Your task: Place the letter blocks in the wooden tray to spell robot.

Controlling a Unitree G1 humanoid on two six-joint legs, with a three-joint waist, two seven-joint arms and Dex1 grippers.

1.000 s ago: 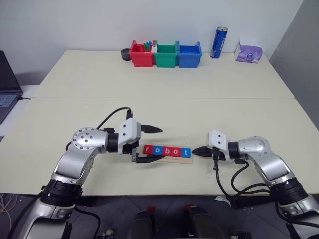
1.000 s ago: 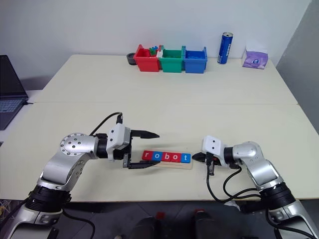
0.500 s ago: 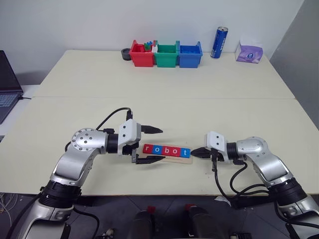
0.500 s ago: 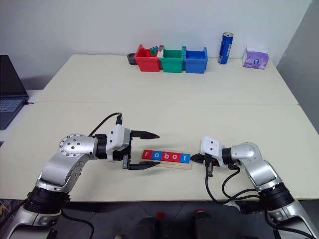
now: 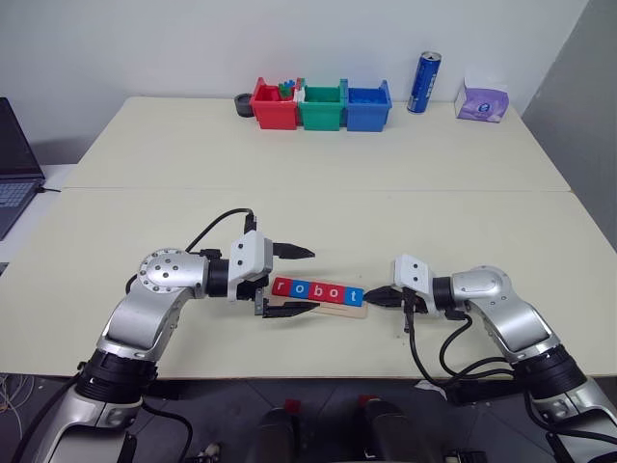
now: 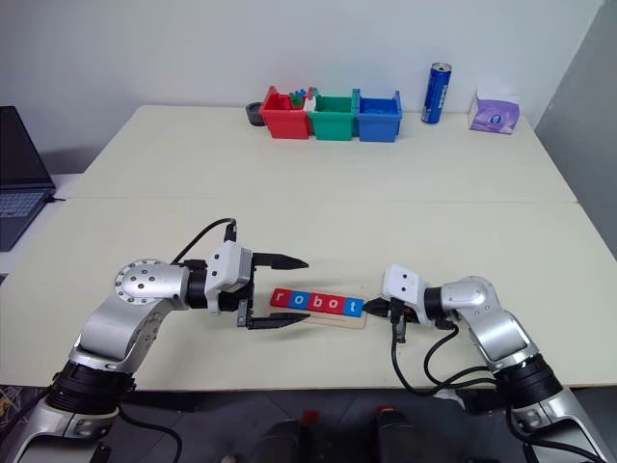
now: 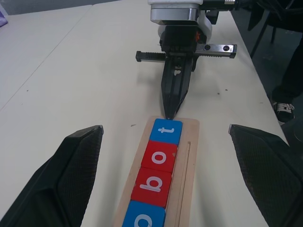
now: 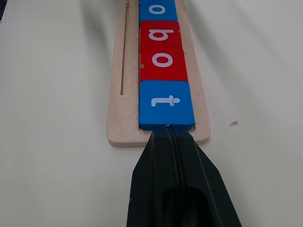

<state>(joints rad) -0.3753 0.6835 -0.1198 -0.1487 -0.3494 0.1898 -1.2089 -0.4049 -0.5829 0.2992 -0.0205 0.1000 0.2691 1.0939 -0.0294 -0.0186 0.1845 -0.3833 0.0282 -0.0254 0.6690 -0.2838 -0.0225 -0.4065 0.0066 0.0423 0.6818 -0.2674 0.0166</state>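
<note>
- The five letter blocks [image 5: 319, 290] are lying in a row on the wooden tray [image 5: 318, 307], reading r, o, b, o, t from the robot's left to its right: red r, blue o, two red tiles, blue t [image 8: 166, 103].
- The tray is sitting near the front edge of the desk [image 5: 318, 145], between the two arms, with its groove [image 7: 185, 165] running bare alongside the tiles.
- The right gripper [image 5: 380, 297] is lying low at the tray's right end, its jaws pressed fully together into one point, and that tip is touching the edge of the t tile.
- The left gripper [image 5: 294, 280] is straddling the tray's left end with its jaws spread wide, one finger [image 5: 291, 252] hanging beyond the tray and the other on the near side beside the r tile, holding nothing.
- Well apart, at the far edge of the desk, are standing a red bin [image 5: 274, 104], a green bin [image 5: 320, 106] and a blue bin [image 5: 367, 106] side by side, with a blue can [image 5: 423, 83] and a purple tissue pack [image 5: 481, 99] further to the right.
- A laptop [image 5: 13, 164] is sitting off the desk's left side.
</note>
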